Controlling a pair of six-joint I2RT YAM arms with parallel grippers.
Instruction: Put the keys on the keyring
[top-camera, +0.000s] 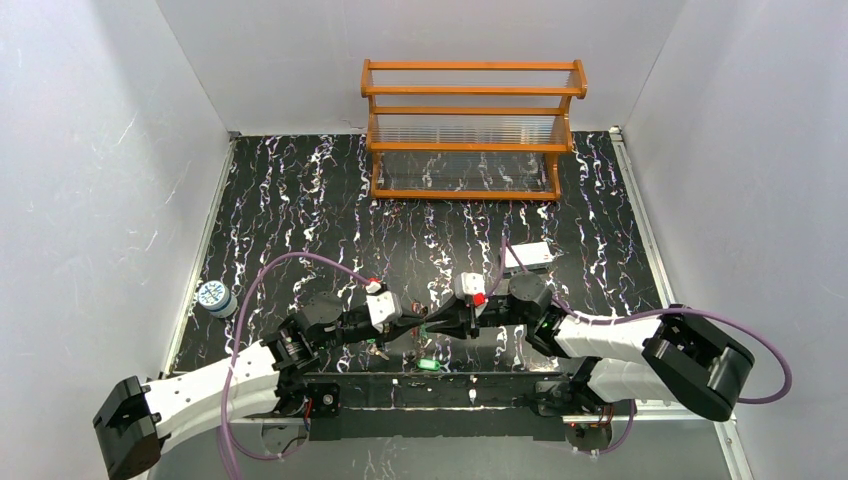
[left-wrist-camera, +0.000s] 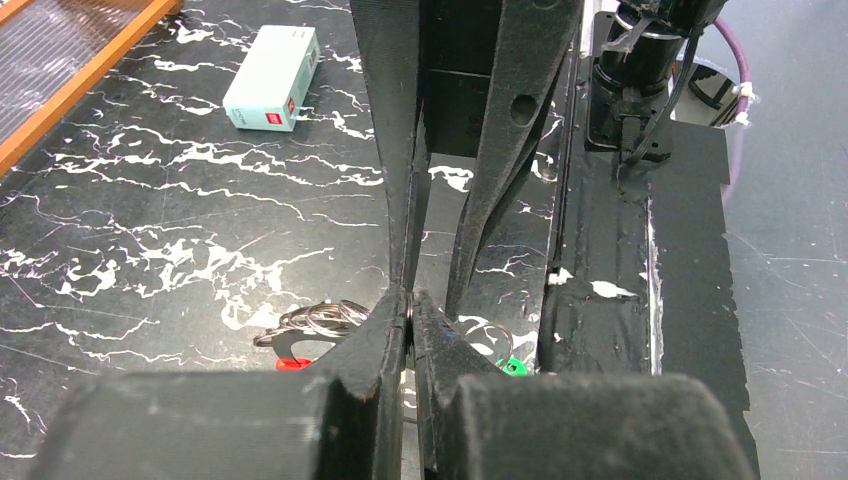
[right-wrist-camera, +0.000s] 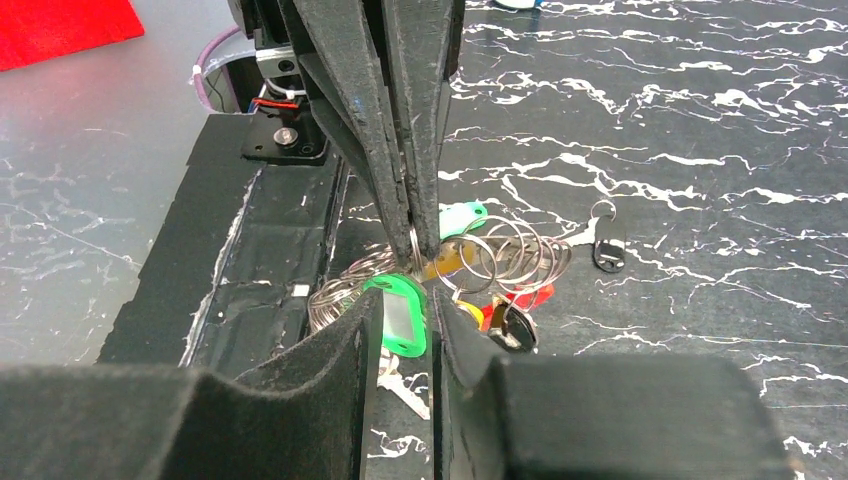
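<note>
**Closely Met: Both Pincers at the Keyring, Near Edge of Worktop**

The two arms reached inward and met tip to tip low over the near middle of the black marbled worktop (top-camera: 300, 200). The left pincer (right-wrist-camera: 413, 243) was pressed together, its tips pinching a thin wire loop of the keyring (right-wrist-camera: 510, 255). The keyring showed as several overlapping metal loops with a red piece beside them. The right pincer (right-wrist-camera: 432, 293) stood slightly spread, with a narrow gap between its fingers. The left tips pointed into that gap. Whether the right fingers touched any loop could not be told.

The keys (right-wrist-camera: 400, 318) lay bunched with the loops under the tips. One green head sat just beside the right pincer's finger, a second green head (right-wrist-camera: 462, 215) lay further off behind the left pincer, and a yellow head (right-wrist-camera: 447, 262) lay between them. A black fob (right-wrist-camera: 608, 245) rested apart from the cluster.

A white box (left-wrist-camera: 272, 78) lay well apart on the worktop. A wooden rack (top-camera: 470, 130) stood against the far wall.
</note>
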